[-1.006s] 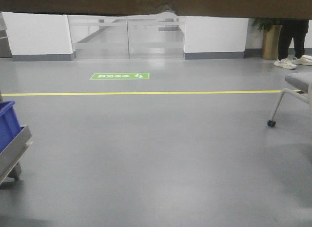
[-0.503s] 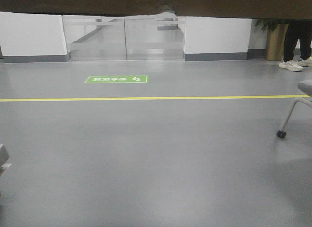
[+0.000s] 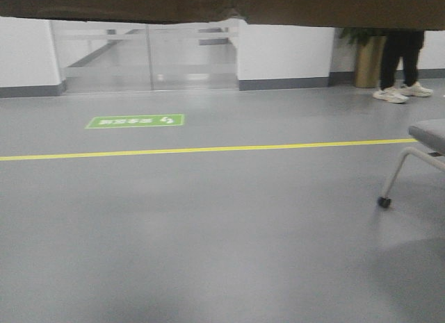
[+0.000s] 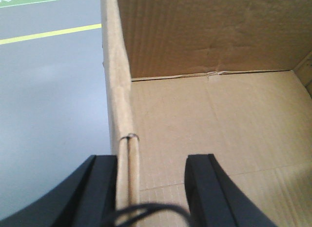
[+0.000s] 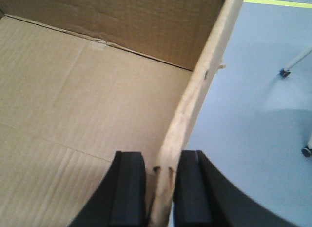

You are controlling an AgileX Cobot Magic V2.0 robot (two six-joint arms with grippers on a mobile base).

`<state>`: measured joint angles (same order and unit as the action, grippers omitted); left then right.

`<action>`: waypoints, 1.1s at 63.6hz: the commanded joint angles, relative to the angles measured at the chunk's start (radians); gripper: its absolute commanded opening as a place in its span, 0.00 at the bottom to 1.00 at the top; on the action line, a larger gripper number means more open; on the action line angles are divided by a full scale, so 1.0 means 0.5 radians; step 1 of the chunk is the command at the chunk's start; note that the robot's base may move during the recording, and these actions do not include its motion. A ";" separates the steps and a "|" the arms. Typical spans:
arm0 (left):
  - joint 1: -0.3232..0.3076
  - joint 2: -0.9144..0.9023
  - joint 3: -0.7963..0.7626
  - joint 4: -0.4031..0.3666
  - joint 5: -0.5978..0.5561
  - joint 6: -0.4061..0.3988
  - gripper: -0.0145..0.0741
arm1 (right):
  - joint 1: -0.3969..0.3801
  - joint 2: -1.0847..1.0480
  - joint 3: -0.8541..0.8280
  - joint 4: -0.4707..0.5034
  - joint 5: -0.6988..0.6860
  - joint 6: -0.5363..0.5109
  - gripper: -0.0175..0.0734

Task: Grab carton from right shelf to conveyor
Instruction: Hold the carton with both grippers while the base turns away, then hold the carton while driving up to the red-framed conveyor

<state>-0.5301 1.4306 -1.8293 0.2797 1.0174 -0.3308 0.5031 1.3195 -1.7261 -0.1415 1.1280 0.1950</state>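
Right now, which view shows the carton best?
Left wrist: the carton shows floor, far wall and left wall. Right wrist shows floor and right wall; the front view only a dark strip along the top.

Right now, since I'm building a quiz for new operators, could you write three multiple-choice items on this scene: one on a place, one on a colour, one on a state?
1. Where does the right gripper hold the carton? A its side wall; B its underside; C nowhere.
2. What colour is the long floor line? A red; B yellow; C white.
3. The carton's top is: A open; B taped shut; C covered by a lid.
Key: A, its jaws close on the wall from both sides; B, the stripe is yellow in the front view; A, both wrist views look straight in at bare cardboard.
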 commanded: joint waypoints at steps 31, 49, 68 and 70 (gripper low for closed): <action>-0.047 -0.030 -0.011 -0.182 -0.187 0.063 0.14 | 0.013 -0.007 -0.010 0.136 -0.180 -0.023 0.12; -0.047 -0.030 -0.011 -0.178 -0.187 0.063 0.14 | 0.013 -0.007 -0.010 0.136 -0.180 -0.023 0.12; -0.047 -0.030 -0.011 -0.178 -0.187 0.063 0.14 | 0.013 -0.007 -0.010 0.136 -0.180 -0.023 0.12; -0.047 -0.030 -0.011 -0.178 -0.187 0.063 0.14 | 0.013 -0.007 -0.010 0.136 -0.180 -0.023 0.12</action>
<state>-0.5301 1.4306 -1.8287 0.2854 1.0100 -0.3308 0.5031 1.3213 -1.7261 -0.1415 1.1261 0.1968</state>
